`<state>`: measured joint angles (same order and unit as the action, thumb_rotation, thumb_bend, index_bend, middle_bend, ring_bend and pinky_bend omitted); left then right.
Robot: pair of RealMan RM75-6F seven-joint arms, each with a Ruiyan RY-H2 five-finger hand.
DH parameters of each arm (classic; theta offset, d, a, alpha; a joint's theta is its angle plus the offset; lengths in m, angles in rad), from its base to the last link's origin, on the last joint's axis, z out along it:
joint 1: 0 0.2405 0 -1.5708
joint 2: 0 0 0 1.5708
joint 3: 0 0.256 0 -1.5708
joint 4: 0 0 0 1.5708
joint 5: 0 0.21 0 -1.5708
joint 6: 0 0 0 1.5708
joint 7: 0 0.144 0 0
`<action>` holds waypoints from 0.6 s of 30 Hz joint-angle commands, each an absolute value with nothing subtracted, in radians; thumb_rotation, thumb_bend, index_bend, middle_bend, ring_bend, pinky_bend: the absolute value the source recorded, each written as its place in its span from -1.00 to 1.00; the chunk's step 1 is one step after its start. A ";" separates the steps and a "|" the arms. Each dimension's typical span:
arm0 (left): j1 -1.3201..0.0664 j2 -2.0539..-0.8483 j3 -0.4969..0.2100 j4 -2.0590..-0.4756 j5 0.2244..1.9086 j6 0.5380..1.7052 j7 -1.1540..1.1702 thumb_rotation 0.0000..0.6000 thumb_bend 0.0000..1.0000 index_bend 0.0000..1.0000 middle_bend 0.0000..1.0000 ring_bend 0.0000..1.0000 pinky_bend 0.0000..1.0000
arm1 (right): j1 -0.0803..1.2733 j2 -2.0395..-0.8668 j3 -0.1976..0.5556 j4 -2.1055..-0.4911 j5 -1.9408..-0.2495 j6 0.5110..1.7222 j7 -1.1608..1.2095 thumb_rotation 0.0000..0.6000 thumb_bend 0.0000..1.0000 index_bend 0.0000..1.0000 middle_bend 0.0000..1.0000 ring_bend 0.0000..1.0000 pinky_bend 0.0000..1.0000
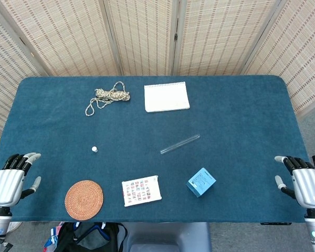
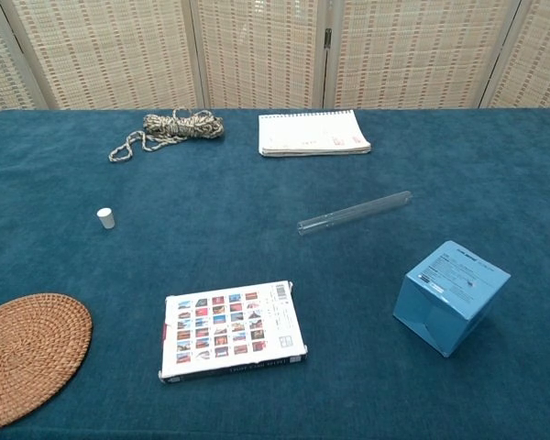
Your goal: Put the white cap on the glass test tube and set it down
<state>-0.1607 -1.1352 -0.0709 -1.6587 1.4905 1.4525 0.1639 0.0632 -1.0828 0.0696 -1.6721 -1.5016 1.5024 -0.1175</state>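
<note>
A small white cap [image 1: 95, 149] [image 2: 105, 217] stands on the blue cloth, left of centre. The glass test tube [image 1: 179, 144] [image 2: 354, 213] lies on its side near the middle, slanting up to the right. My left hand [image 1: 10, 180] hovers at the table's near left corner, fingers apart and holding nothing. At the near right corner my right hand [image 1: 302, 183] is likewise open and empty. Both hands are far from the cap and the tube and show only in the head view.
A woven round coaster [image 1: 84, 199] lies at the front left. A card box with coloured squares [image 1: 141, 190] and a light blue cube box [image 1: 201, 182] sit near the front. A coiled rope [image 1: 108, 97] and a spiral notepad [image 1: 166, 96] lie at the back.
</note>
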 commanded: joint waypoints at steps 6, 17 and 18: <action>-0.164 -1.138 -0.069 -1.658 1.489 1.448 0.164 1.00 -0.32 -0.59 -0.54 -0.60 -0.70 | 0.126 -1.042 0.091 -1.714 -1.515 1.429 -0.124 1.00 -0.37 -0.41 -0.31 -0.37 -0.16; -0.163 -1.137 -0.069 -1.663 1.490 1.456 0.167 1.00 -0.32 -0.59 -0.54 -0.60 -0.70 | 0.380 -0.965 0.171 -1.757 -1.496 1.104 -0.080 1.00 -0.37 -0.41 -0.06 0.00 0.33; -0.163 -1.136 -0.068 -1.665 1.490 1.455 0.169 1.00 -0.32 -0.59 -0.54 -0.60 -0.70 | 0.404 -0.967 0.178 -1.752 -1.492 1.076 -0.072 1.00 -0.37 -0.41 -0.02 0.08 0.43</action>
